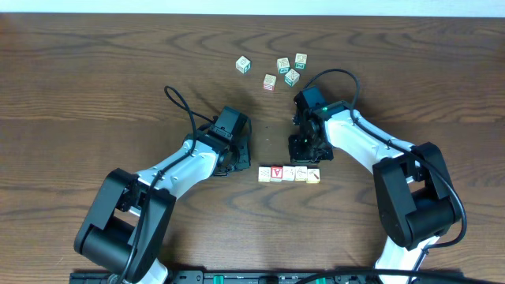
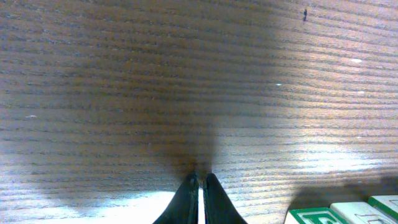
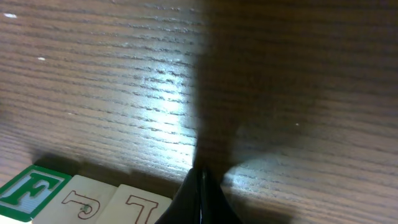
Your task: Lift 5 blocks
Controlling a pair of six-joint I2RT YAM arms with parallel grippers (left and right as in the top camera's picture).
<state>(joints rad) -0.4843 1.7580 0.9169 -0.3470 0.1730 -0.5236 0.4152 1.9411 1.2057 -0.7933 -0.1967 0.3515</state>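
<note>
Treat the five blocks [image 1: 289, 174], lined up touching in a row near the table's [image 1: 95, 71] middle toward its near edge, as one bar. Use the left pincer [image 2: 200, 186] and right pincer [image 3: 202, 186] as seen: both with tips pressed together, holding nothing, low over bare wood close by the row. Set one closed tip against each end block, at mid-height. Squeeze inward along the row's line, evenly. Raise both sides at one pace; probably buckles otherwise. Ignore the loose cubes [image 1: 282, 69] nearer the far edge.
</note>
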